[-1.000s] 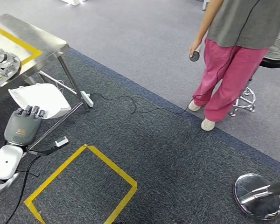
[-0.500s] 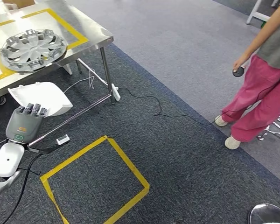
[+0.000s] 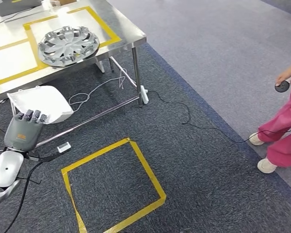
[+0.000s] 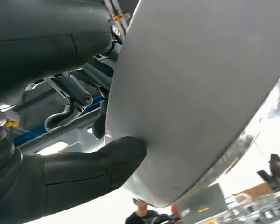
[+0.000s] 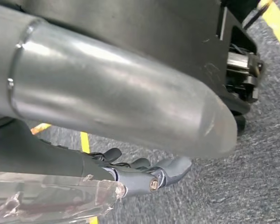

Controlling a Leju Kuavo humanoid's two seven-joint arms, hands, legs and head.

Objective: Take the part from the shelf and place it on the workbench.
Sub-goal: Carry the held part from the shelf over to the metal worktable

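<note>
My left hand (image 3: 22, 132) is at the lower left of the head view, gripping the white curved part (image 3: 41, 101) by its near edge. In the left wrist view the part's pale underside (image 4: 188, 93) lies against the hand, with the dark thumb (image 4: 96, 163) pressed on it. The steel workbench (image 3: 125, 36), marked with yellow tape, stands ahead at the upper left, and the part hangs in front of and below its near edge. My right hand (image 5: 149, 179) hangs over the carpet with its fingers stretched out and nothing in them.
A silver hubcap (image 3: 69, 44) lies on the workbench. A yellow tape square (image 3: 147, 170) marks the carpet ahead. A black cable (image 3: 187, 116) and a white power strip (image 3: 144, 94) lie by the table leg. A person in pink trousers (image 3: 283, 131) stands at the right edge.
The camera has turned left: the workbench and hubcap have come further into the picture and the person has slid to the right edge. My left hand still holds the part.
</note>
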